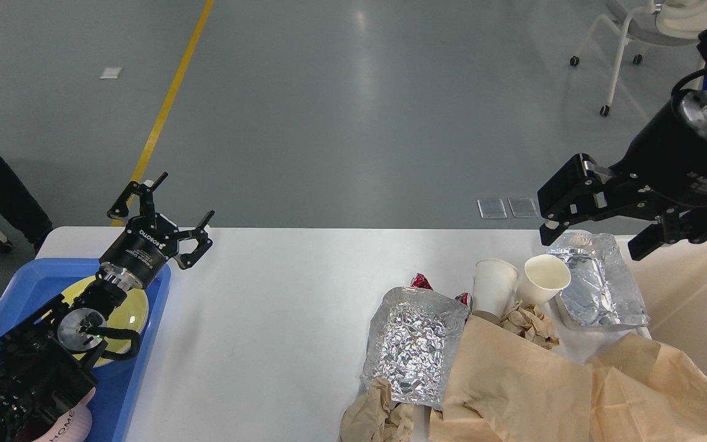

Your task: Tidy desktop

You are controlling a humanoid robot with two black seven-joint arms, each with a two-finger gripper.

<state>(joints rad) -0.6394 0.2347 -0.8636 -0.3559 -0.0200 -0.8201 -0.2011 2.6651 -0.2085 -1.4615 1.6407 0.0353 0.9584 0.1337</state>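
Note:
The white desktop (280,294) carries litter on its right half: a crumpled foil tray (413,344), a second foil tray (599,285), two white paper cups (494,283) (544,277), crumpled brown paper (531,383) and a red wrapper (421,281). My left gripper (166,215) is open and empty above the desktop's far left edge, beside the blue tray (145,362). My right gripper (599,236) is open and empty, raised above the second foil tray and the cups.
A yellow plate (132,307) lies in the blue tray under my left arm. A beige bin (697,294) stands at the desktop's right end. A pink object (71,423) shows at the bottom left. A chair (648,31) stands on the floor at the back right.

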